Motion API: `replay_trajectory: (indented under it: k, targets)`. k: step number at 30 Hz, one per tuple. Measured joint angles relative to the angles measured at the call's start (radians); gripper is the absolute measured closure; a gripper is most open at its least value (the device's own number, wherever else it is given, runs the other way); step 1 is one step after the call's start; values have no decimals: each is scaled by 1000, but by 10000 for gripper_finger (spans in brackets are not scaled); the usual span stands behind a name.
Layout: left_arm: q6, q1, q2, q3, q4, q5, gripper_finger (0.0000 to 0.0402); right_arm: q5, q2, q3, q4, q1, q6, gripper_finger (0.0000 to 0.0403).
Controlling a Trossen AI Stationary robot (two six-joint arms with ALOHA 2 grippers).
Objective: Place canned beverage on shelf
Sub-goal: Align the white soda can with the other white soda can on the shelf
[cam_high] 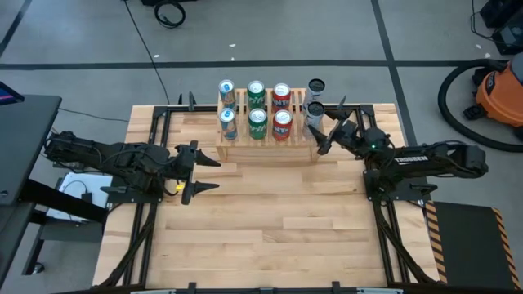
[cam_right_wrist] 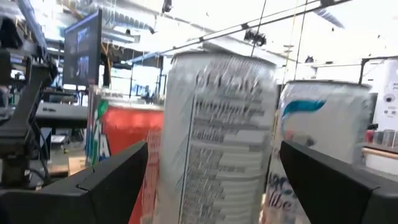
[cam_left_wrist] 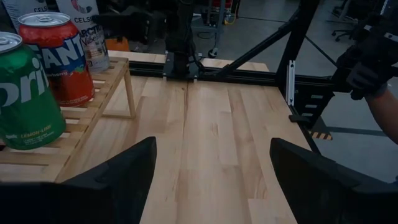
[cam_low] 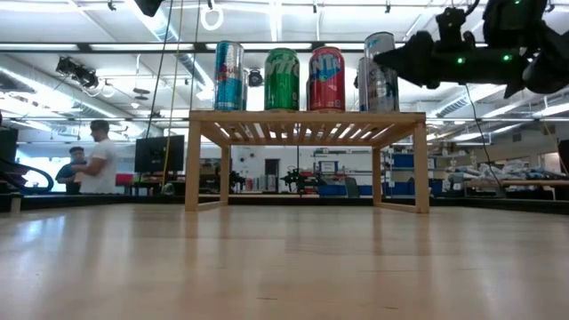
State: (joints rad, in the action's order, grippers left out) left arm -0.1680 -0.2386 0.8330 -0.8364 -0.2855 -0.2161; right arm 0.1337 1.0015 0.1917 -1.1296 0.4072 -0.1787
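My right gripper (cam_high: 325,131) stands wide around the upright silver can (cam_high: 311,115), which already sits on the front step of the shelf (cam_high: 268,152), at its right end, so I should retreat level, away from it.

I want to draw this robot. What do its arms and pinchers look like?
Two dark, nearly black jointed arms. The left gripper and right gripper each have two flat, pointed dark fingers. The right arm shows small green lights and pale lettering along its side; a yellow spot sits near the left wrist.
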Motion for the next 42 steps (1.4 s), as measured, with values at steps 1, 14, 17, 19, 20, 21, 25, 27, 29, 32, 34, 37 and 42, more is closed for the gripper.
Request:
replay_trajectory:
  k: [1,14,17,19,20,21,25,27,29,32,34,37,42]
  targets:
    - [0,0,0,0,0,0,86,0,-16,0,7,0,0,27]
    - [8,0,0,0,2,0,86,-27,-192,0,198,0,46,27]
    - [8,0,0,0,3,0,86,-41,-230,0,239,0,71,27]
    - [8,0,0,0,3,0,86,-54,-265,0,277,0,105,27]
    - [8,0,0,0,3,0,86,-59,-285,0,305,0,123,27]
    - [8,0,0,0,3,0,86,-73,-306,0,337,0,138,27]
    - [8,0,0,0,3,0,86,-213,-370,0,398,0,251,27]
    - [8,0,0,0,3,0,86,-330,-383,0,394,0,323,27]
    - [8,0,0,0,4,0,86,-454,-387,0,359,-1,390,27]
    - [8,0,0,0,5,0,86,-543,-388,1,307,-21,472,27]
    - [8,0,0,0,4,0,86,-536,-388,10,318,-44,471,27]
    - [8,0,0,0,5,0,86,-516,-388,68,404,-81,446,27]
    - [-4,0,0,0,4,0,86,-365,-411,235,773,-154,289,27]
